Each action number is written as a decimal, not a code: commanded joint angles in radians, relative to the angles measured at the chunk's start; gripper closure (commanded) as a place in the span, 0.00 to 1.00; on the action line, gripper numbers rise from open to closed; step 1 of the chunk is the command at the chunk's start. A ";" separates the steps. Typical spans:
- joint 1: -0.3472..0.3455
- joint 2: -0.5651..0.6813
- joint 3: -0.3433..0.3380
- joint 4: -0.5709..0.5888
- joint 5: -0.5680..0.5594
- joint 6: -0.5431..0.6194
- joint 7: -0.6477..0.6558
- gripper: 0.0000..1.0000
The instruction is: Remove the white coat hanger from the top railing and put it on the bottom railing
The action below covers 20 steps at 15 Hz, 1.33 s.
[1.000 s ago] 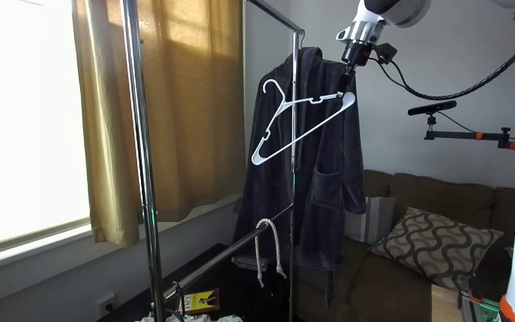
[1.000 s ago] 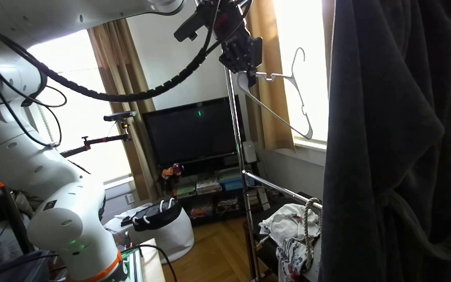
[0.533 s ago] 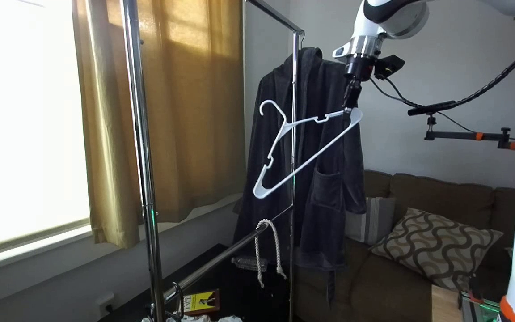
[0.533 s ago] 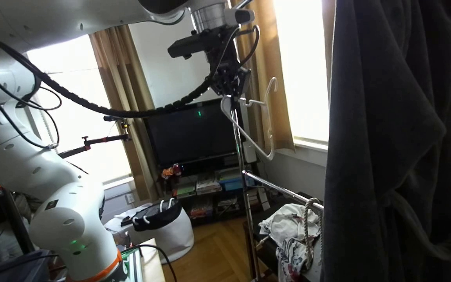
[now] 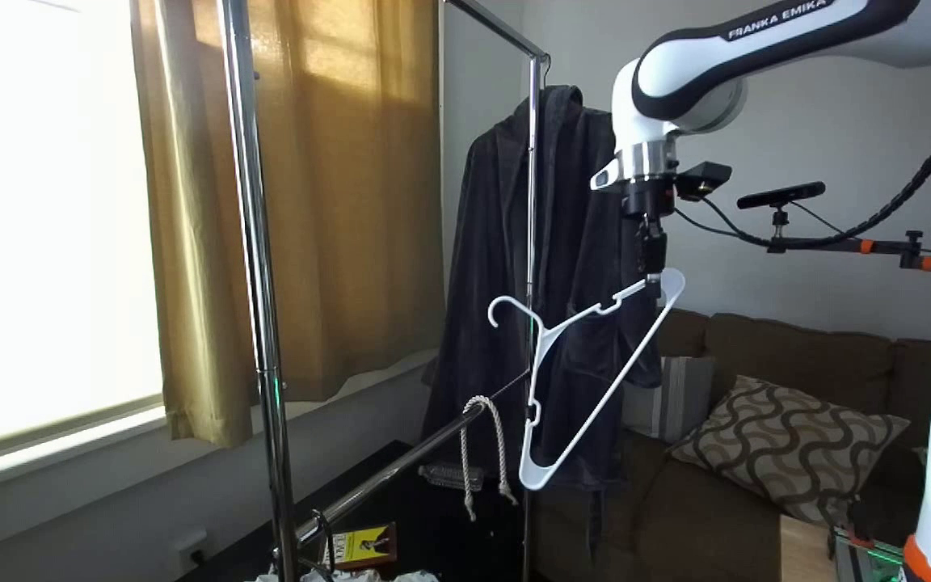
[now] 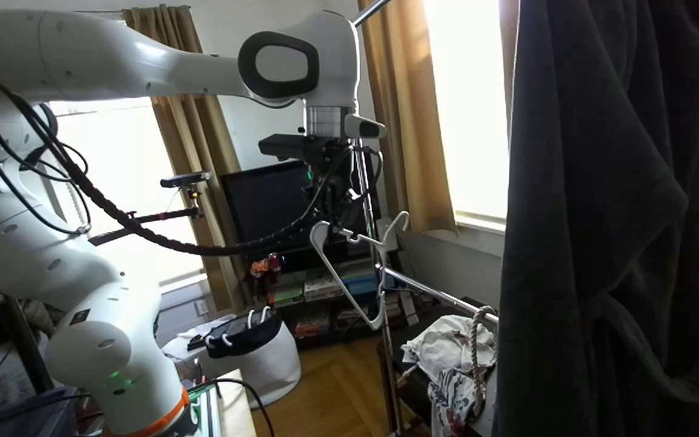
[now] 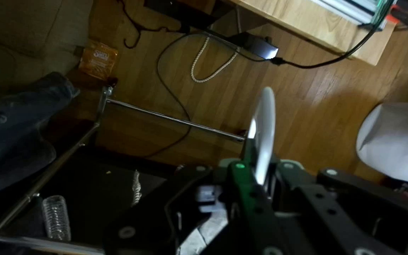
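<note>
In an exterior view, the end effector (image 5: 653, 287) is closed on the thin white plastic coat hanger (image 5: 545, 338), tilted, mostly below it, off the silver metal top railing (image 5: 498, 28); transfer is probably in hand. In an exterior view, the shiny metal bottom railing (image 6: 434, 292) lies lower than the end effector; the hook (image 6: 392, 227) should next go over it. In the wrist view, the hanger projects edge-on.

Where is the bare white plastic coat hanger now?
In an exterior view, the white plastic coat hanger is right of centre, gripped by the black hand, partly in front of the dark grey fabric robe and right of the looped white rope.
</note>
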 commanded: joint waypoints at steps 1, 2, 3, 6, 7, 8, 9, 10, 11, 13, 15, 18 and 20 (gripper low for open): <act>0.021 0.009 -0.003 -0.012 -0.005 0.012 0.021 0.94; 0.024 0.017 -0.003 -0.008 -0.004 0.012 0.020 0.94; 0.023 0.019 -0.005 -0.001 -0.004 0.012 0.018 0.94; 0.028 0.044 -0.004 0.004 0.008 0.016 0.039 0.99; 0.033 0.068 0.019 -0.010 0.007 0.031 0.083 0.99; 0.052 0.103 0.040 -0.030 0.021 0.044 0.114 0.99; 0.067 0.124 0.070 -0.052 0.021 0.065 0.158 0.99; 0.082 0.145 0.099 -0.065 0.009 0.092 0.202 0.99; 0.099 0.174 0.130 -0.077 0.005 0.137 0.245 0.99; 0.129 0.228 0.184 -0.076 0.002 0.231 0.327 0.99; 0.157 0.239 0.237 -0.060 -0.023 0.310 0.398 0.99; 0.169 0.309 0.287 -0.011 -0.094 0.364 0.508 0.99; 0.170 0.347 0.297 0.011 -0.119 0.350 0.551 0.99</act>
